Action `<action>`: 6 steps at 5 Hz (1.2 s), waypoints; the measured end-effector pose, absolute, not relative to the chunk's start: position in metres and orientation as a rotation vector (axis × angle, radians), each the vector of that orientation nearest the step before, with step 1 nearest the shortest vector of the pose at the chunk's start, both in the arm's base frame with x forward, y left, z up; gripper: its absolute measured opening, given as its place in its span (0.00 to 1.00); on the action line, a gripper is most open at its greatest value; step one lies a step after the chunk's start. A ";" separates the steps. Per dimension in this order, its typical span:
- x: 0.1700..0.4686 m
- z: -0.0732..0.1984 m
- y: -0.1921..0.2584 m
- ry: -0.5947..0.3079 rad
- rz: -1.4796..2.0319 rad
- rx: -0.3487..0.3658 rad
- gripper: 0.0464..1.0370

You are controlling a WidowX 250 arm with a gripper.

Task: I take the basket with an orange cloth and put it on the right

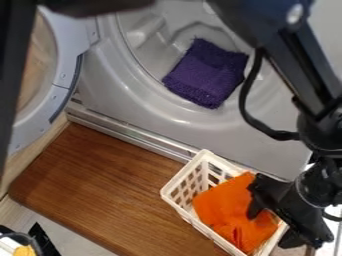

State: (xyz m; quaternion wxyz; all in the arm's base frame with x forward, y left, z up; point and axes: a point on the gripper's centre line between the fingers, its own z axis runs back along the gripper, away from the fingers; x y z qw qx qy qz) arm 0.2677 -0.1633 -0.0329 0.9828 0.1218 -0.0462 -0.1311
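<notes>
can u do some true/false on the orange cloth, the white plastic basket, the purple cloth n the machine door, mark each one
1. The orange cloth lies inside the white plastic basket. True.
2. The purple cloth lies in the basket too. False: it is at the round opening of the pale grey front-loading laundry machine.
3. The machine's round door is closed. False: it stands open, at the left of the view.
4. The black two-finger gripper is at the basket's right-hand side in the view. True.
5. The basket's walls are solid, with no holes. False: they have rows of openings.
</notes>
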 end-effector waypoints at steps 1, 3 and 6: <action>0.267 -0.033 -0.163 -0.098 -0.251 0.245 0.97; 0.265 -0.036 -0.165 -0.092 -0.256 0.219 0.96; 0.260 -0.045 -0.164 -0.120 -0.246 0.091 0.96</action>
